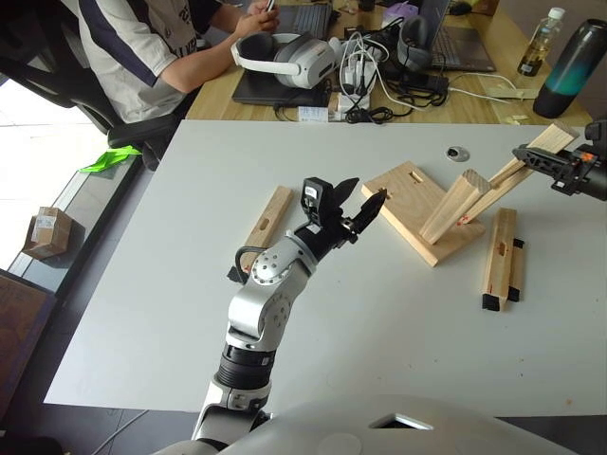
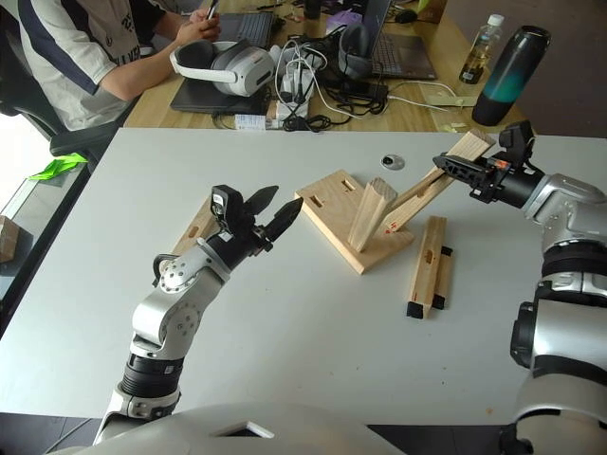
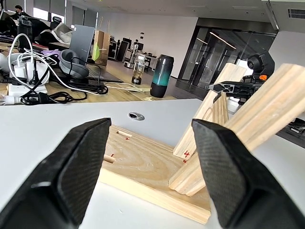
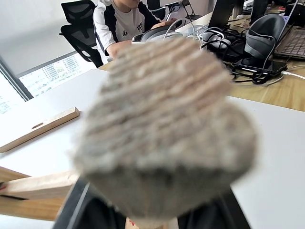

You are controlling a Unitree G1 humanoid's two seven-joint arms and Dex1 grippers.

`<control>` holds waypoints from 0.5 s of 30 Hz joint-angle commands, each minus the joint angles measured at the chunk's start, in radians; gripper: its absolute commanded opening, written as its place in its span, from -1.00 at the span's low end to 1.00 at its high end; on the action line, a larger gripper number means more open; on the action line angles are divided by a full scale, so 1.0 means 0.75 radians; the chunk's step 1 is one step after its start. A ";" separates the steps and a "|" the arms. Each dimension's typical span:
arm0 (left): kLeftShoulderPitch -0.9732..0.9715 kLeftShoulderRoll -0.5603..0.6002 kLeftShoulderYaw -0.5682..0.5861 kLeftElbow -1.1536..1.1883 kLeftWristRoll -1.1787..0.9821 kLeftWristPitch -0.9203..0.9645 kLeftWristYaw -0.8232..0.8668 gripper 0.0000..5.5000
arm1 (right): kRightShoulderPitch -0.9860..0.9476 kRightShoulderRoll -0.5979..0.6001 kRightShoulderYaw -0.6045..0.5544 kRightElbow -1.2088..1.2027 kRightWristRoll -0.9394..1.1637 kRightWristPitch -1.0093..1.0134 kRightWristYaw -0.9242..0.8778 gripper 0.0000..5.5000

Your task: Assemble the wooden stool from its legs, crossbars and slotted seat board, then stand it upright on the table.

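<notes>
Grain of the leg [image 4: 162, 119] blurs across the right wrist view, grip hidden; head view shows right gripper [image 2: 448, 167] clamped on it, far right, leg leaning into the seat board [image 2: 334, 216] mid-table. Left gripper [image 1: 366, 192] gapes empty beside the board.

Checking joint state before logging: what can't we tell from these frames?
- Right wrist view: held leg, blurred up close, blocks the right gripper's contact.
- Eye views: upright leg hides where the held leg meets the seat board.
- Eye views: left arm covers the crossbar's near end.
</notes>
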 commanded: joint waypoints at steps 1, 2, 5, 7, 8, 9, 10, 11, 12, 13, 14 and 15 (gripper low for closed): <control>-0.001 -0.002 0.031 0.007 -0.035 0.017 -0.004 0.14 | 0.146 0.077 -0.077 -0.187 -0.008 0.024 -0.151 -0.64; 0.001 0.001 0.035 0.007 -0.044 0.024 -0.006 0.14 | 0.166 0.093 -0.103 -0.245 0.007 0.038 -0.178 -0.64; 0.004 0.011 0.046 0.004 -0.064 0.043 -0.014 0.14 | 0.206 0.133 -0.178 -0.388 0.049 0.083 -0.268 -0.64; 0.003 0.018 0.047 -0.001 -0.069 0.054 -0.014 0.14 | 0.218 0.163 -0.223 -0.452 0.052 0.061 -0.342 -0.64; 0.003 0.021 0.047 -0.005 -0.071 0.060 -0.014 0.14 | 0.225 0.176 -0.237 -0.476 0.047 0.048 -0.372 -0.64; 0.002 0.024 0.047 -0.008 -0.072 0.064 -0.013 0.14 | 0.232 0.184 -0.244 -0.491 0.040 0.038 -0.391 -0.64; 0.001 0.027 0.047 -0.010 -0.073 0.068 -0.013 0.14 | 0.247 0.188 -0.240 -0.505 0.019 0.013 -0.397 -0.64; 0.000 0.029 0.047 -0.012 -0.074 0.071 -0.012 0.14 | 0.265 0.188 -0.227 -0.519 -0.011 -0.024 -0.402 -0.64; 0.000 0.031 0.048 -0.013 -0.074 0.074 -0.011 0.14 | 0.290 0.183 -0.199 -0.534 -0.055 -0.084 -0.392 -0.64; 0.000 0.032 0.048 -0.015 -0.074 0.076 -0.011 0.14 | 0.307 0.184 -0.184 -0.546 -0.070 -0.091 -0.385 -0.64; -0.001 0.033 0.048 -0.016 -0.075 0.078 -0.010 0.14 | 0.315 0.185 -0.177 -0.552 -0.068 -0.076 -0.381 -0.64; -0.001 0.035 0.048 -0.018 -0.076 0.080 -0.010 0.14 | 0.317 0.187 -0.187 -0.559 -0.027 0.001 -0.372 -0.64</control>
